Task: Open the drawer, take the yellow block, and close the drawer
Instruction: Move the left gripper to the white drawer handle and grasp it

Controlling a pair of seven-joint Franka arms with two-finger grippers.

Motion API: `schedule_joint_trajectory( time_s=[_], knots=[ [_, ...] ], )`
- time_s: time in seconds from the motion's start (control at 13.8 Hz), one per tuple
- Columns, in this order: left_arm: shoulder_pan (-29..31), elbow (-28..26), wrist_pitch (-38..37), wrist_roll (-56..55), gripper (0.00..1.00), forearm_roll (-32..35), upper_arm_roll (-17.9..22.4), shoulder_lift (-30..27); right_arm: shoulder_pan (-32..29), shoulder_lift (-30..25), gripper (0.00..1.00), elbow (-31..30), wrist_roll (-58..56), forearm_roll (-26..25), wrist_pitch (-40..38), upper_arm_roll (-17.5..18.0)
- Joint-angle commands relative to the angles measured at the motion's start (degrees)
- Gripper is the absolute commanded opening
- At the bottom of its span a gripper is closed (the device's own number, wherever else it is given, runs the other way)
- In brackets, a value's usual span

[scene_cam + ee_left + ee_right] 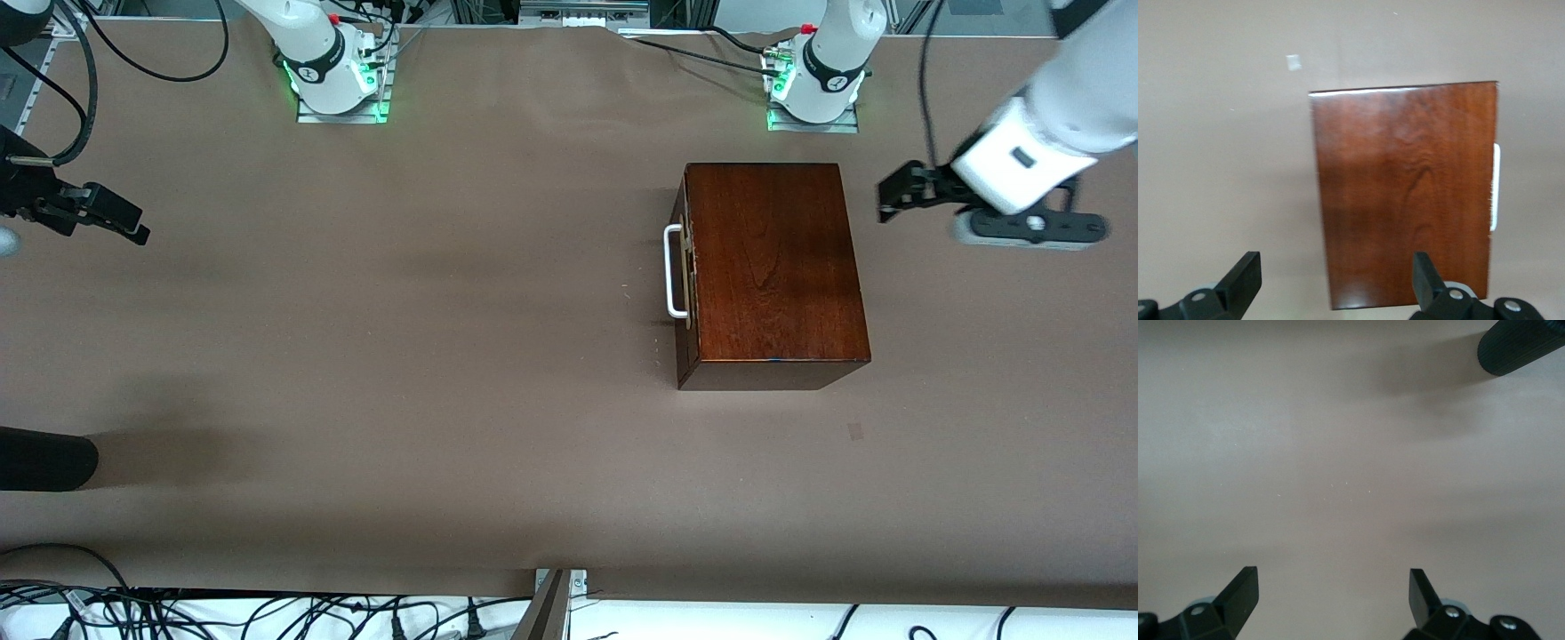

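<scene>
Starting point: we judge the first step, opening the drawer point(685, 271), has not begun; its front panel sits flush in the mahogany box point(772, 267).
Left gripper point(889, 197): spread wide, holding nothing, over the brown table point(400, 356) beside the box toward the left arm's end.
Right gripper point(133, 227): also wide and empty, waiting over the right arm's end of the table.
Next move: we think a gripper must reach the white bar handle point(673, 271) and pull it away from the box.
Hidden: we cannot see the yellow block; presumably it lies inside the shut drawer.
Unclear: a dark ribbed cylinder point(1521, 347) is cut off at the edge.
</scene>
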Motion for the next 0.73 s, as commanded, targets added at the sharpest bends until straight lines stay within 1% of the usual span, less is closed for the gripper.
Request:
schedule_joint_trajectory(
  time_s=[0.0, 0.22, 0.29, 0.44, 0.51, 0.65],
  knots=[
    [-0.3, 0.5, 0.5, -8.6, 1.0, 3.2, -6.6, 2.2, -0.6, 0.7, 1.0, 1.4, 0.4, -0.3, -0.4, 0.4],
    [-0.8, 0.6, 0.9, -17.9, 1.0, 4.7, -14.4, 5.2, -0.7, 0.7, 1.0, 1.4, 0.2, -0.3, -0.4, 0.4],
    [-1.7, 0.6, 1.0, -21.0, 1.0, 5.5, -16.1, 6.5, -0.6, 0.7, 1.0, 1.4, 0.3, -0.3, -0.5, 0.4],
    [-8.9, 0.6, 1.1, -26.1, 1.0, 10.4, -16.6, 9.2, -0.7, 0.7, 1.0, 1.4, 0.2, -0.3, -0.4, 0.4],
    [-11.4, 0.6, 2.3, -29.6, 1.0, 11.3, -16.6, 10.9, -0.7, 0.7, 1.0, 1.4, 0.3, -0.3, -0.4, 0.4],
    [-15.5, -0.3, 7.6, -36.3, 1.0, 11.5, -16.5, 13.1, -0.7, 0.7, 1.0, 1.4, 0.4, -0.3, -0.4, 0.4]
  ],
)
